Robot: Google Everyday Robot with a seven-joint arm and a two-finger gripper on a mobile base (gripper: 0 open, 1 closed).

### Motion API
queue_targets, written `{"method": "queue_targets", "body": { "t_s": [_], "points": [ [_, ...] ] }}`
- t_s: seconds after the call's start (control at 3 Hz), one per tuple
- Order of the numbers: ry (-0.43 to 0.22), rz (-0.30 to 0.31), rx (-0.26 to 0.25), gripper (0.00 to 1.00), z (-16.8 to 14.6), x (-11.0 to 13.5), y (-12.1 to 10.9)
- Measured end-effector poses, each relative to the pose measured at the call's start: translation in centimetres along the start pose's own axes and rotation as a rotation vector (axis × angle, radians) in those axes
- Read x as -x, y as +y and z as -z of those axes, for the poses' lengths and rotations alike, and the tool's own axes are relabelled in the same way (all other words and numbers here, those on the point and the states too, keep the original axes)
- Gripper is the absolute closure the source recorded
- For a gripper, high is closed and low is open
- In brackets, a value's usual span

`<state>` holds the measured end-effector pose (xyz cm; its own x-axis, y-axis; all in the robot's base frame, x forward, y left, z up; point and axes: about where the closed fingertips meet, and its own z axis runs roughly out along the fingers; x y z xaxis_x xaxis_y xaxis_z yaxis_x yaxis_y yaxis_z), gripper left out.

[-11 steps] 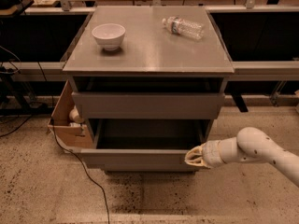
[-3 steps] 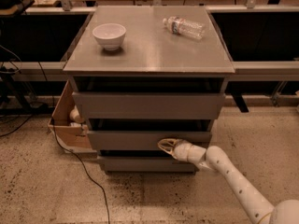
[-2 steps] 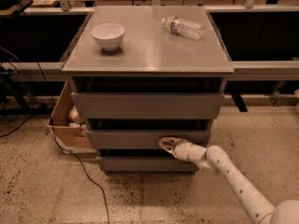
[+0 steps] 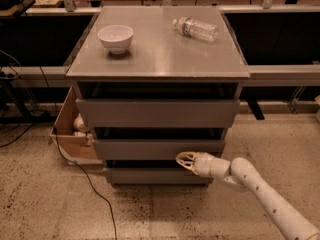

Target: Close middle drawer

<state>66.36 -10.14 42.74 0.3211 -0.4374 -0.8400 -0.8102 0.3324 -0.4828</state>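
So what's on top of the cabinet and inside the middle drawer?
On top: a white bowl and a plastic bottle on its side. The middle drawer is pushed in, contents hidden; the gripper is at its front.

Grey worktop (image 4: 160, 54): a white bowl (image 4: 115, 37) stands upright on the left side. A clear plastic water bottle (image 4: 196, 29) lies on its side near the rear right corner. The gripper (image 4: 184, 160) is below the front edge, right of centre, at the middle drawer (image 4: 150, 149) front.

Drawers (image 4: 157, 113) (image 4: 157, 149) (image 4: 157, 176) three; bowl (image 4: 115, 37), bottle (image 4: 195, 29), tool (image 4: 184, 160) (one each).
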Motion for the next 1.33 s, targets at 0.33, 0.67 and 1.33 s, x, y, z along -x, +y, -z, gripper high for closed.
{"method": "queue_targets", "body": {
  "t_s": [0.33, 0.67, 1.33],
  "points": [
    [0.089, 0.035, 0.045, 1.00, 6.2, 2.5, 0.9],
    [0.167, 0.101, 0.083, 1.00, 11.3, 6.9, 0.8],
    [0.297, 0.180, 0.013, 0.97, 21.1, 13.9, -3.3]
  ]
}}
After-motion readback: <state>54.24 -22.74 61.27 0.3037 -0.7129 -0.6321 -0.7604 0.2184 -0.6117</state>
